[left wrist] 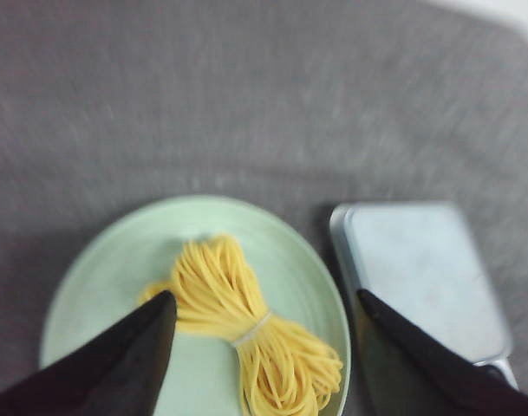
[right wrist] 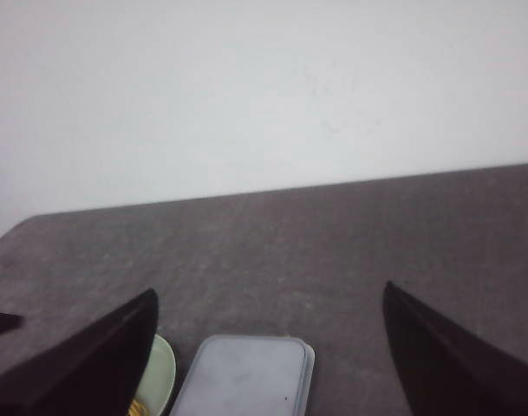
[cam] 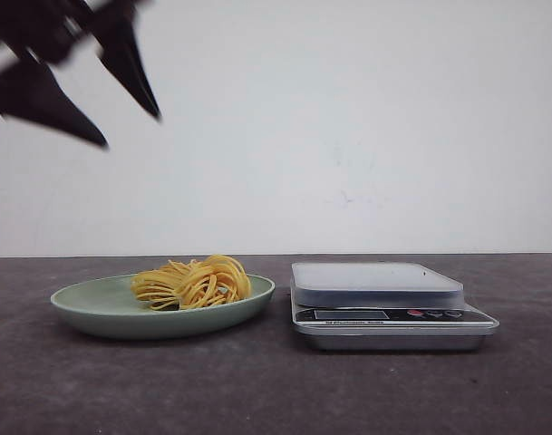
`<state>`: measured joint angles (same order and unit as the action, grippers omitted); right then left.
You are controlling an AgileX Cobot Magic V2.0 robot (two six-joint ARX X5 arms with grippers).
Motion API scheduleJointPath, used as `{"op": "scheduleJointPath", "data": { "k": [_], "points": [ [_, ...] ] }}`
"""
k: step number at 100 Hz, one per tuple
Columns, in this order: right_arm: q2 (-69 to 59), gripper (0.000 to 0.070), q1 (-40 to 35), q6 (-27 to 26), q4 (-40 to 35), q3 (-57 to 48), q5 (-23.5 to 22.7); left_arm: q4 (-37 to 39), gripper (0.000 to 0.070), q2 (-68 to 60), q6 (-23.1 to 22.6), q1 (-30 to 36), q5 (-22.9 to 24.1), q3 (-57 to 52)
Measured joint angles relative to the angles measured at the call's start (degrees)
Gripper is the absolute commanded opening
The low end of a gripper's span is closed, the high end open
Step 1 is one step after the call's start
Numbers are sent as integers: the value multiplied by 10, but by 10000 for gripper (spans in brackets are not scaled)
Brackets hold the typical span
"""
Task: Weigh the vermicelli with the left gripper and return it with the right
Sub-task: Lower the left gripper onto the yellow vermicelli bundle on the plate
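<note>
The vermicelli [cam: 194, 283] is a nest of thin yellow strands lying on the pale green plate [cam: 94, 304], left of the scale [cam: 375, 276]. My left gripper [cam: 130, 129] is open and empty, high above the plate at the upper left. In the left wrist view its black fingers [left wrist: 116, 364] stand wide apart over the vermicelli [left wrist: 246, 334] and the plate [left wrist: 107, 269]. My right gripper [right wrist: 268, 299] is open and empty, above the scale [right wrist: 246, 377]; it does not show in the front view.
The silver scale has a flat pale platform and a front panel with a display and buttons [cam: 434, 314]. The dark grey table [cam: 276, 390] runs to a white wall behind. The plate's edge [right wrist: 162, 373] shows in the right wrist view.
</note>
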<state>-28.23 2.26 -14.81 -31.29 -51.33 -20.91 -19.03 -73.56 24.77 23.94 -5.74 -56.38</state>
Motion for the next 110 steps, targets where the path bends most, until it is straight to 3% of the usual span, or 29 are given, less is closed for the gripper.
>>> {"op": "scheduleJointPath", "data": {
  "k": [16, 48, 71, 76, 85, 89, 110],
  "points": [
    [-7, 526, -3, 11, -17, 0, -1, 7, 390, -100, 10, 34, 43, -37],
    [-12, 526, -16, 23, -33, 0, -1, -8, 392, -250, 22, 73, 46, -85],
    [-11, 526, -22, 30, -45, 0, -1, -10, 386, -274, 28, 89, 69, -90],
    [-11, 526, -22, 30, -45, 0, -1, -10, 320, -275, 29, 92, 72, -90],
    [-11, 526, -22, 30, -45, 0, -1, -10, 71, -277, 29, 93, 74, -90],
    [-11, 526, -22, 30, -45, 0, -1, -9, 4, -277, 29, 93, 74, -90],
    [-11, 526, -22, 30, -45, 0, -1, -9, 3, -277, 29, 94, 73, -94]
  ]
}}
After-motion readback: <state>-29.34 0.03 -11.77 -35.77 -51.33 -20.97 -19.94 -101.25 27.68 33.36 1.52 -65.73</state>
